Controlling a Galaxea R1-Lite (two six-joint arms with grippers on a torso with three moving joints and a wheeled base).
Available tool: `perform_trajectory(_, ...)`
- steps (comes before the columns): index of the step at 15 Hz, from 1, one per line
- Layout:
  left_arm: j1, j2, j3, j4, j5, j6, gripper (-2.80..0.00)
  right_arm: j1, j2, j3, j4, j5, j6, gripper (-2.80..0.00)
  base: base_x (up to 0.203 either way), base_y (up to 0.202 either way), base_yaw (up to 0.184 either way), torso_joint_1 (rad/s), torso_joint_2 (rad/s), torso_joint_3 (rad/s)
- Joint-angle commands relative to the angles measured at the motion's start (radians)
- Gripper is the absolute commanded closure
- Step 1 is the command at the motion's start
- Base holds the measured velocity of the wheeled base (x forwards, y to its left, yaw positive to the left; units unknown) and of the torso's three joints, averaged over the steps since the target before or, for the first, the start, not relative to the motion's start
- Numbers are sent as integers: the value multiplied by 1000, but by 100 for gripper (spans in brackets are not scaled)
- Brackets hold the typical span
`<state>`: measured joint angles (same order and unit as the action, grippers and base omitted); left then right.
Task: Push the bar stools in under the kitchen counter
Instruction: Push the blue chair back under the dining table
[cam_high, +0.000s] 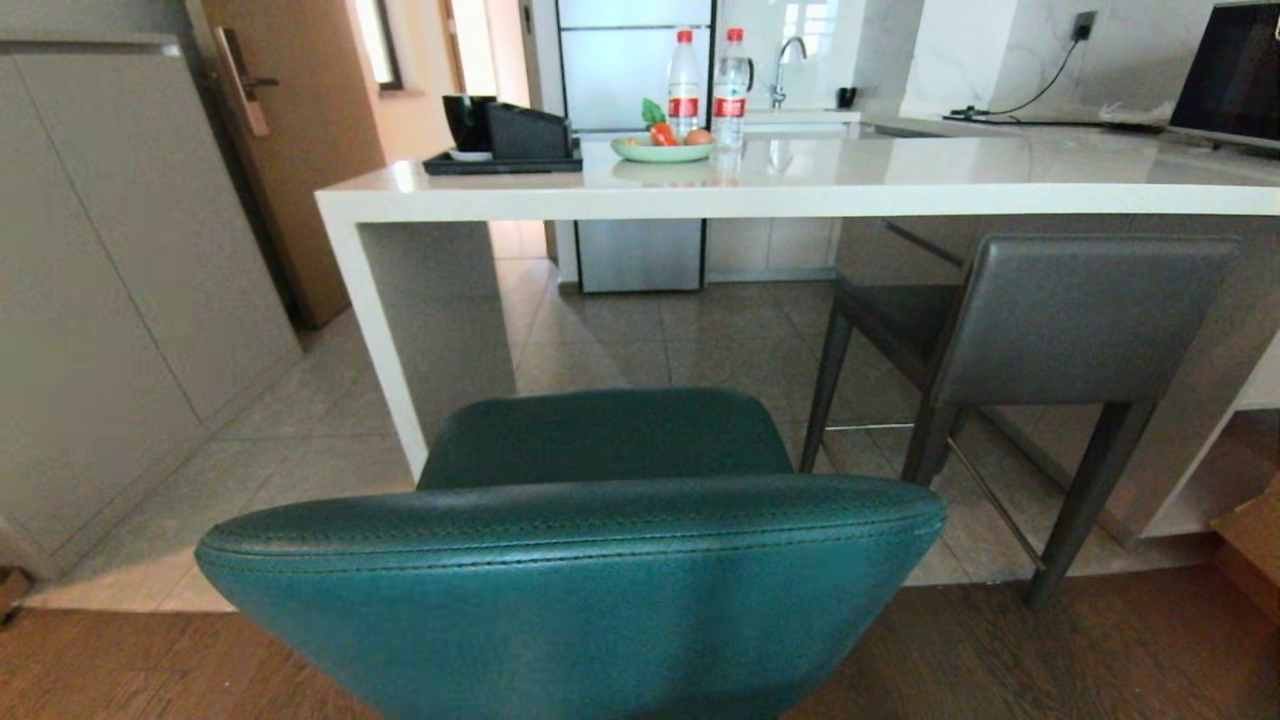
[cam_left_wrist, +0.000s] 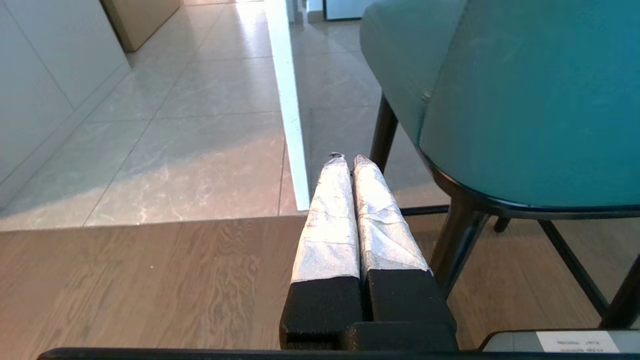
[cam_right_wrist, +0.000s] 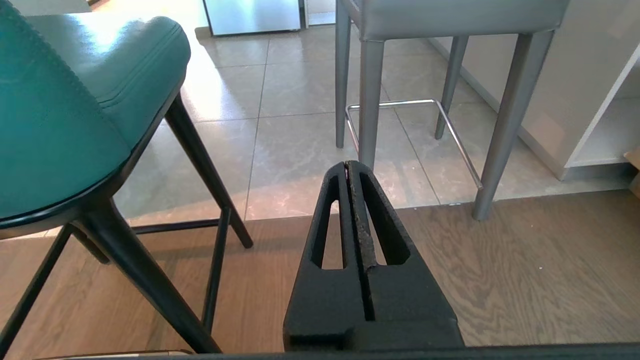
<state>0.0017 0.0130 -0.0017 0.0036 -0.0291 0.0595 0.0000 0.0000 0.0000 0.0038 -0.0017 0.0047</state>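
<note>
A teal bar stool (cam_high: 580, 540) with a curved back stands right in front of me, its seat short of the white kitchen counter (cam_high: 800, 185). The dark-grey bar stool (cam_high: 1050, 320) stands to the right, its seat partly under the counter. Neither arm shows in the head view. My left gripper (cam_left_wrist: 348, 160) is shut and empty, low beside the teal stool (cam_left_wrist: 500, 100) on its left side, apart from it. My right gripper (cam_right_wrist: 348, 165) is shut and empty, low between the teal stool (cam_right_wrist: 65, 110) and the grey stool's legs (cam_right_wrist: 370, 95).
On the counter are a black tray (cam_high: 500, 160), a green plate of fruit (cam_high: 660, 150) and two water bottles (cam_high: 684, 70). The counter's white end leg (cam_high: 385, 330) stands left of the teal stool. Grey cabinets (cam_high: 110, 280) line the left. Wood floor meets tile under the stools.
</note>
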Motion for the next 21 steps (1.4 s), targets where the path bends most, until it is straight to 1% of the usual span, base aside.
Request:
perform_trajectory(1,-2,2,0,-1,0,0,0,0,2,0,-1,0,0,0,0,0,0,0,0,0)
perform_trajectory(21,-2,-1,1,-4,-1,0,0,-2,2,3,-14,0,5,0,0,0,0,0,0,0)
